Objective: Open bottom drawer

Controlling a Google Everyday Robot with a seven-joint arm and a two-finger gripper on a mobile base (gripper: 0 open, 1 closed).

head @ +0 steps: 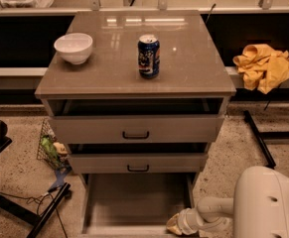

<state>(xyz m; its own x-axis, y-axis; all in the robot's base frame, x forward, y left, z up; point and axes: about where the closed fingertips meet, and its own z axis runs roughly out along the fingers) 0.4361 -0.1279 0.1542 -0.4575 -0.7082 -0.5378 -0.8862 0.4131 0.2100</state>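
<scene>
The bottom drawer (134, 202) is standing pulled far out of the cabinet (223, 114), showing its plain grey inside, which is holding nothing that can be seen. Its front is lying along the lower edge of the view, and its handle is not showing. The gripper (174, 225) is sitting low at the drawer's front right corner, just beside or touching the right side wall near the front; which of the two cannot be told. The gripper is closed, but whether it is gripping any part of the drawer, cannot be told either. The white arm (268, 202) is reaching in from the lower right, over the speckled floor (233, 148). Above the bottom drawer, the middle drawer (136, 161) and the top drawer (134, 129) are each standing slightly out, with a dark gap showing over each front. On the surface (193, 58) of the cabinet, a white bowl (73, 47) is sitting at the left and a blue can (148, 56) is standing upright near the middle, well apart from the bowl. A yellow cloth (264, 66) is lying bunched on a ledge to the right of the cabinet.
</scene>
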